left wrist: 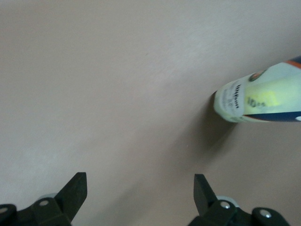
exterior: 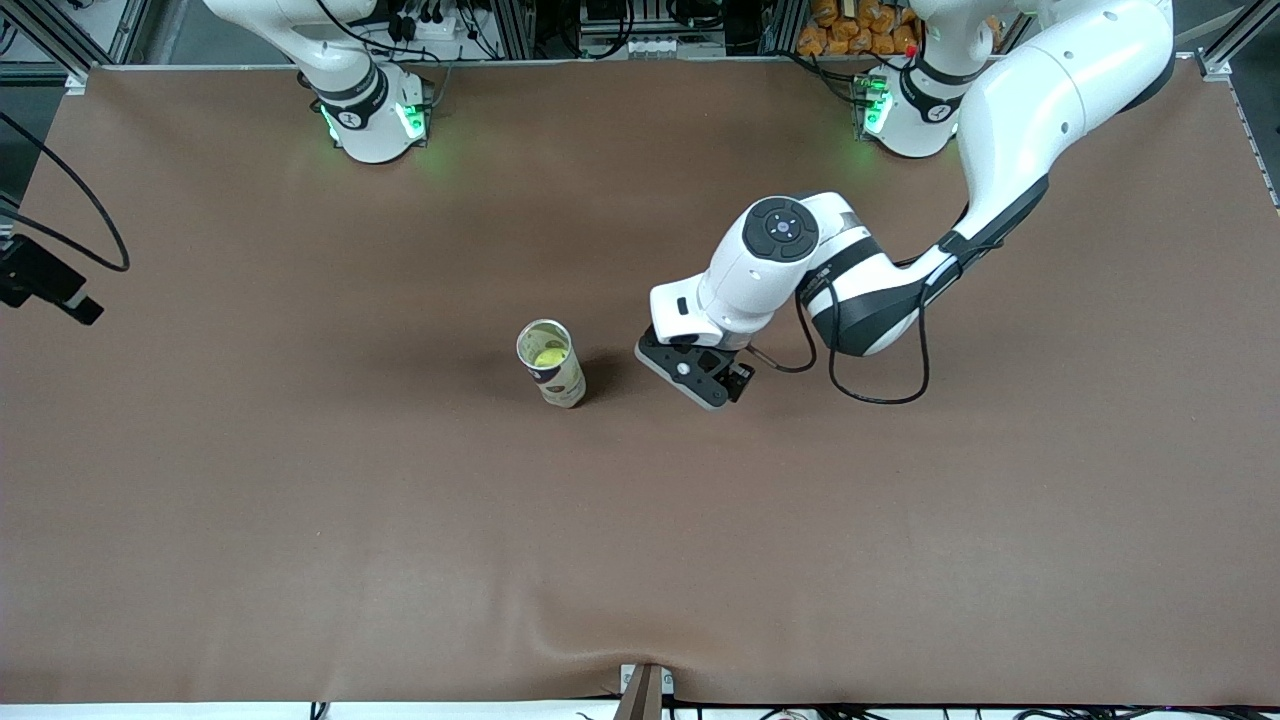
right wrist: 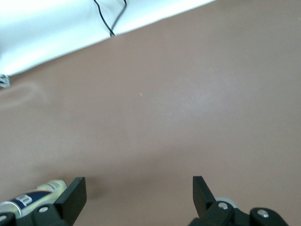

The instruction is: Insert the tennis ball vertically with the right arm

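Note:
A clear tube [exterior: 551, 363] stands upright near the middle of the brown table. The yellow tennis ball [exterior: 549, 356] lies inside it, seen through the open top. My left gripper [exterior: 697, 383] hangs low over the table beside the tube, toward the left arm's end. In the left wrist view that gripper [left wrist: 140, 188] is open with bare table between its fingers, and the tube [left wrist: 258, 101] shows the ball [left wrist: 266, 96] through its wall. My right gripper [right wrist: 139, 190] is open and holds nothing. It is high over the table, with the tube [right wrist: 33, 197] at the edge of its view. The front view shows the bases of both arms.
My black right gripper [exterior: 45, 285] with a looping cable hangs over the table on the right arm's end. The brown table cover [exterior: 300, 520] has a slight wrinkle at the edge nearest the front camera. Cables and boxes lie past the edge by the bases.

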Controlling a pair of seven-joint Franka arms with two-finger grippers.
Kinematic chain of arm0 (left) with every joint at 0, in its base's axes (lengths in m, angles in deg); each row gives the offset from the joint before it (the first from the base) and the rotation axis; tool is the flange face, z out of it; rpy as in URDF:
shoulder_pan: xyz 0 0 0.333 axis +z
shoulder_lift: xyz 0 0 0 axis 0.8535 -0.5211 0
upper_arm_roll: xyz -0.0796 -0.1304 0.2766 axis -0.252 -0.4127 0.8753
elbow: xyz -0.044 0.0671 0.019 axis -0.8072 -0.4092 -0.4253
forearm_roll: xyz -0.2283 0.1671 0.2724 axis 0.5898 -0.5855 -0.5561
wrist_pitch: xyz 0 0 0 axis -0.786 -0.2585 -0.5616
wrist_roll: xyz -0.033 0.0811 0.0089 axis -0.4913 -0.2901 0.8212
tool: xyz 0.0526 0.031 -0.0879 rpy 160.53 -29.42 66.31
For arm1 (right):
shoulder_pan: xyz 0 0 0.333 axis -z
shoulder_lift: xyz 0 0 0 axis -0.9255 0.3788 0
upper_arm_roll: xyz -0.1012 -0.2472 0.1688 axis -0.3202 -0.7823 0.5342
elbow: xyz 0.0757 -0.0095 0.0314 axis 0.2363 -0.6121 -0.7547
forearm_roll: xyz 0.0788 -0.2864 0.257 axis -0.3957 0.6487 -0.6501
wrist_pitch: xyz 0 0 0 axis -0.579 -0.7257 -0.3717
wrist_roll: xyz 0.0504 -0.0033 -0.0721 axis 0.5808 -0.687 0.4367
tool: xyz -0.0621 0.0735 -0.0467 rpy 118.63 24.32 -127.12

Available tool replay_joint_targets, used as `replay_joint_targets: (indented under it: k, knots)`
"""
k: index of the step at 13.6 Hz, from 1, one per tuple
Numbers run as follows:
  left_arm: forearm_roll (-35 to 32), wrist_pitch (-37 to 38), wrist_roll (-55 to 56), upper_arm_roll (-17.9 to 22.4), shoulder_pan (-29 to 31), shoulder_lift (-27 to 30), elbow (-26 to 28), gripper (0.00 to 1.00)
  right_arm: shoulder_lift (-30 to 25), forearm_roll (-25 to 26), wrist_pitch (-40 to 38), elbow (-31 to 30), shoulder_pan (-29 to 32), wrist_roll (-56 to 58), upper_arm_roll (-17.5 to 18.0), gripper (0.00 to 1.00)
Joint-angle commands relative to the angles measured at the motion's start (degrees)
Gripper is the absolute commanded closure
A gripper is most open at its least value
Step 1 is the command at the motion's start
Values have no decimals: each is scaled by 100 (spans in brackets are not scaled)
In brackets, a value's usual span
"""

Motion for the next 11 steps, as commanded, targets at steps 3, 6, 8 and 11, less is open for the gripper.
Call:
replay_joint_targets:
  k: [3, 6, 8, 11]
  knots:
    - [78, 1921, 192, -536, 288, 130, -663, 0, 33, 343, -920, 202, 62, 1125, 87, 0]
    - [34, 2651, 201, -1002, 1016, 297, -654, 0, 33, 317, -930, 219, 141, 1306, 69, 0]
    - [8, 2802, 166, -1188, 1421, 437, -663, 0, 24, 308, -938, 202, 124, 1306, 60, 0]
    - [-1, 3082, 148, -1293, 1695, 561, -680, 0, 6, 317, -930, 158, -103, 1306, 34, 0]
